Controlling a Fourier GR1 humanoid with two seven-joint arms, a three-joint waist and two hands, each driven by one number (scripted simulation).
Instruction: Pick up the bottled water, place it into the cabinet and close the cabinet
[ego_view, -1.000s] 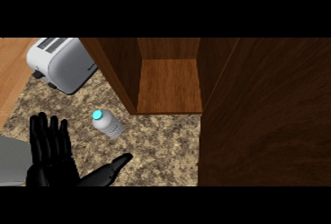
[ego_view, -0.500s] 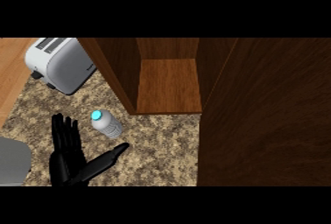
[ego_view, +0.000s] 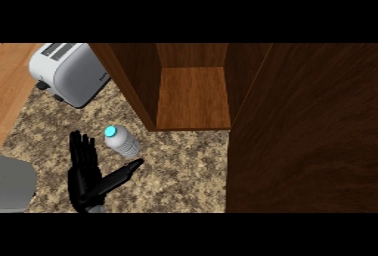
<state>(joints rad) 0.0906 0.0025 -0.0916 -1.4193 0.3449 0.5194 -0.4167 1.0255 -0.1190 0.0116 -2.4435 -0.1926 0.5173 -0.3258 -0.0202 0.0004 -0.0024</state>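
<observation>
The water bottle is clear with a cyan cap and stands upright on the speckled counter, just in front of the cabinet's left wall. My left hand is open at the lower left, fingers straight beside the bottle's left side and thumb stretched out below it. No part of the hand curls round the bottle. The wooden cabinet stands open, with its shelf bare. Its dark door fills the right side of the view. My right hand does not show.
A silver toaster stands at the back left of the counter, left of the cabinet. A grey forearm sits at the lower left edge. A strip of lighter wood runs along the far left.
My left hand has moved forward and to the right, closing in on the bottle until its fingers stand beside it. The bottle and cabinet have not moved.
</observation>
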